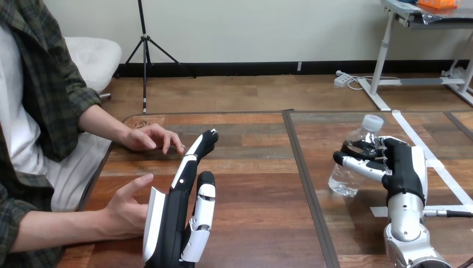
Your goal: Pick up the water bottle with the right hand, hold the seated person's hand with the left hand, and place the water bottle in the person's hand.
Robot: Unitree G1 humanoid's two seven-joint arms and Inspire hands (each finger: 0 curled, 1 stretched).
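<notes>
A clear plastic water bottle [357, 156] with a white cap leans on the right part of the table. My right hand [402, 167] has its fingers and thumb curled round its middle. My left hand [184, 206] stands edge-up at the lower left with straight fingers, open. The person's nearer hand [127, 205] lies just to its left, palm toward it, thumb raised; the two are close, and I cannot tell if they touch. The person's farther hand [151, 138] rests fingers-down on the table to the left of my left fingertips.
The wooden table [256, 184] has a dark seam running down its middle. White tape strips [429, 162] cross its right part, beside my right hand. The person sits at the left edge.
</notes>
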